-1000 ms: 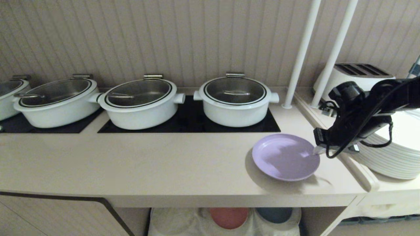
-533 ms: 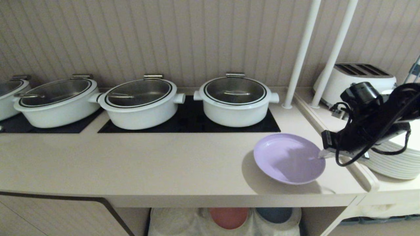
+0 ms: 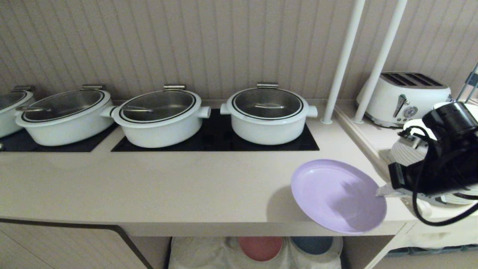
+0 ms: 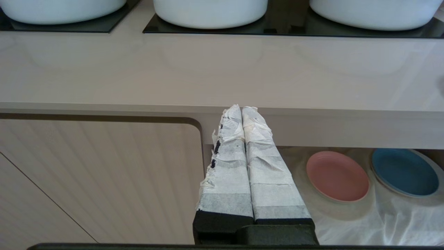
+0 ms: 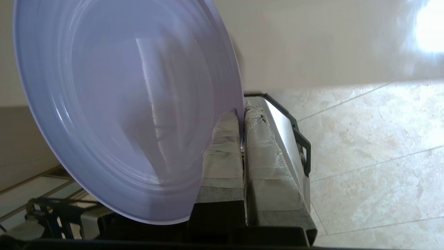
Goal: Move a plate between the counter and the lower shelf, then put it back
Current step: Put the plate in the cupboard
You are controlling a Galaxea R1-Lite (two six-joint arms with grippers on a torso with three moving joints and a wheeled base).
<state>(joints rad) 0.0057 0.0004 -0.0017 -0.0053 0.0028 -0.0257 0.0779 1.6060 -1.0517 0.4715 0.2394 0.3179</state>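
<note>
The lavender plate (image 3: pixel 338 195) hangs tilted over the counter (image 3: pixel 179 186) front edge, pinched by its rim in the right gripper (image 3: pixel 381 191); below, the lower shelf (image 4: pixel 347 222) holds a pink plate (image 4: pixel 337 175) and blue plate (image 4: pixel 404 172); white pots (image 3: pixel 267 114) stand behind; the left gripper (image 4: pixel 242 114) hangs closed, empty.
</note>
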